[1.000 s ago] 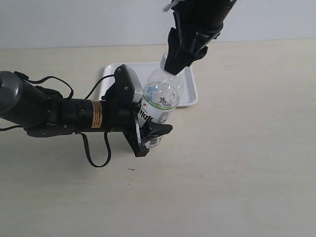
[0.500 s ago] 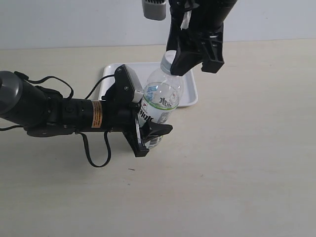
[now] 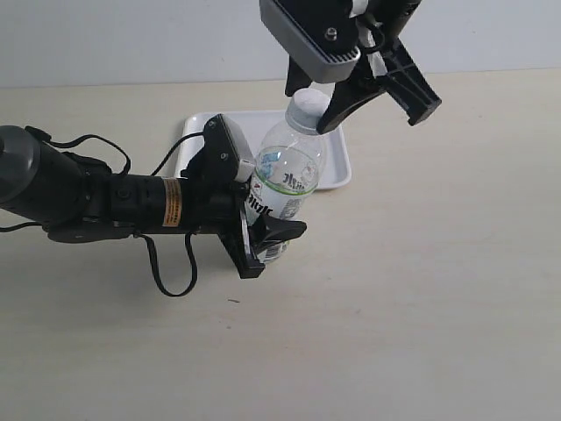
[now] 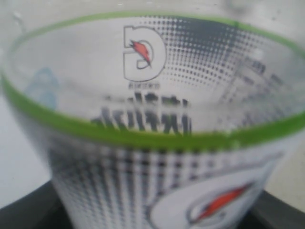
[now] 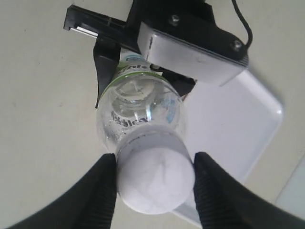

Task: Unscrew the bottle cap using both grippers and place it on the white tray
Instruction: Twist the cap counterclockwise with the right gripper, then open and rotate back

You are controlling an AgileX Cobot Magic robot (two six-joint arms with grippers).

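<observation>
**Holding:** clear plastic drink bottle [image 3: 285,180] with a green-banded label, upright on the beige tabletop [image 3: 421,289] at the edge of the flat white rectangular tray [image 3: 337,162].

**Cap:** small round white screw cap [image 5: 155,183], seated on the bottle's neck.

**Left gripper** [image 3: 272,197]: black, jaws clamped across the labelled body.

**Right gripper** [image 5: 152,164]: jaws closed, one on each side of the cap, gripping it.

**Step, judged:** unscrewing, mid-twist.

**Next:** close again on the cap's sides, twist against the braced bottle, lift off, then carry to the tray.
</observation>
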